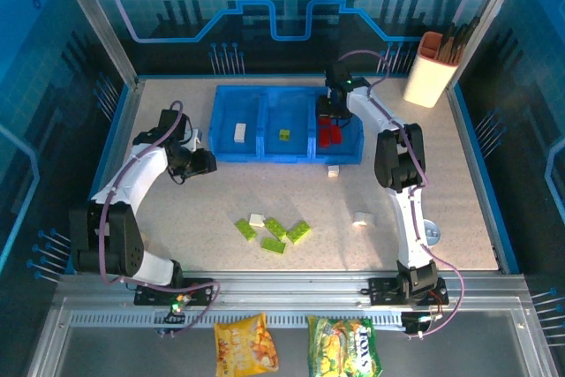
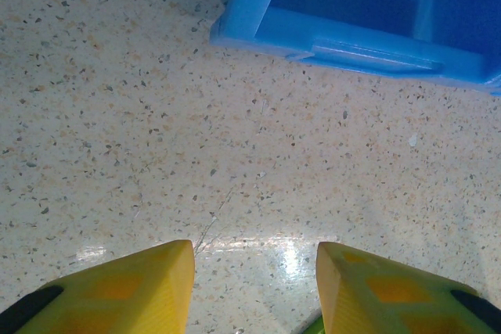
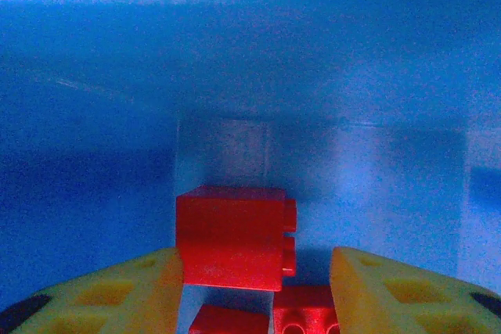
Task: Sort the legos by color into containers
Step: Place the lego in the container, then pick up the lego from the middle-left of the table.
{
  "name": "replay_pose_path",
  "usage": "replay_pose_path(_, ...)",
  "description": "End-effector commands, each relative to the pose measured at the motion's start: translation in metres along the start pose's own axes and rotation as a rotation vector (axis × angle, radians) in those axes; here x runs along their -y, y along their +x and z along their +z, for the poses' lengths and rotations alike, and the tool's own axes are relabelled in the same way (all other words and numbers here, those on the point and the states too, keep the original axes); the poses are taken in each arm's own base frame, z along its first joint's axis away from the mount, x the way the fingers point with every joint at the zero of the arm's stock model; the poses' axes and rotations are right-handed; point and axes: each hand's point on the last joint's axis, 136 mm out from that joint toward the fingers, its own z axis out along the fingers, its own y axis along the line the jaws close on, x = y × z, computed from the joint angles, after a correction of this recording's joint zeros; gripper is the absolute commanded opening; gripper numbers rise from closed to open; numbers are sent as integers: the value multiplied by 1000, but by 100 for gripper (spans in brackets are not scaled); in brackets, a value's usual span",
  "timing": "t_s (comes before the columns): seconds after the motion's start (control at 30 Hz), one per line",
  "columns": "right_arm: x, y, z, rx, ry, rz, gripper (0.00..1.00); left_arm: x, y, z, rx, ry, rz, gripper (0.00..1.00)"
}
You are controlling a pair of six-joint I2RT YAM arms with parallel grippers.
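Observation:
The blue three-compartment tray point(image 1: 265, 153) of containers holds a white lego point(image 1: 239, 132) on the left, a green lego point(image 1: 284, 135) in the middle and red legos point(image 1: 331, 136) on the right. My right gripper point(image 1: 328, 116) hangs inside the right compartment. It stands open point(image 3: 257, 263): a red brick point(image 3: 231, 232) lies against its left finger, with a gap to the right finger, above two more red bricks point(image 3: 305, 310). My left gripper point(image 1: 205, 163) is open over bare table point(image 2: 255, 260) near the tray's front left corner point(image 2: 344, 44). Several green legos point(image 1: 275, 227) and one white one point(image 1: 257, 219) lie mid-table.
Two more white legos point(image 1: 362, 217) point(image 1: 333, 170) lie right of centre, the second just in front of the tray. A white-and-orange cup of utensils point(image 1: 433, 68) stands at the back right. Two snack bags point(image 1: 241, 343) lie below the table's near edge.

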Motion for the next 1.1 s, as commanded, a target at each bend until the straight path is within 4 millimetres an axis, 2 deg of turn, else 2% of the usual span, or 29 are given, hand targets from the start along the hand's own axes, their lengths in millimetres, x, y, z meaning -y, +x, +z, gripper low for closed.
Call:
replay_pose_path(0.0,-4,-14,-41,56,3,-10,54,1,3,-2,-20,0,26,46)
replay_pose_path(0.17,-7,-11,-65,71,0,-34,54,3,3,-2,-20,8,23,46)
replay_pose_path(0.37,-10,13,-90,38,-13,-48,54,4,5,0,-25,18,23,46)
replay_pose_path(0.63,-9,59,-123,-2,-30,-58,54,8,12,3,-42,7,47,46)
replay_pose_path(0.9,-5,113,-147,-39,-28,-64,54,17,16,2,-64,-16,88,46)
replay_pose_path(1.07,-3,138,-159,-48,-22,-75,54,33,23,-2,-82,-34,138,47)
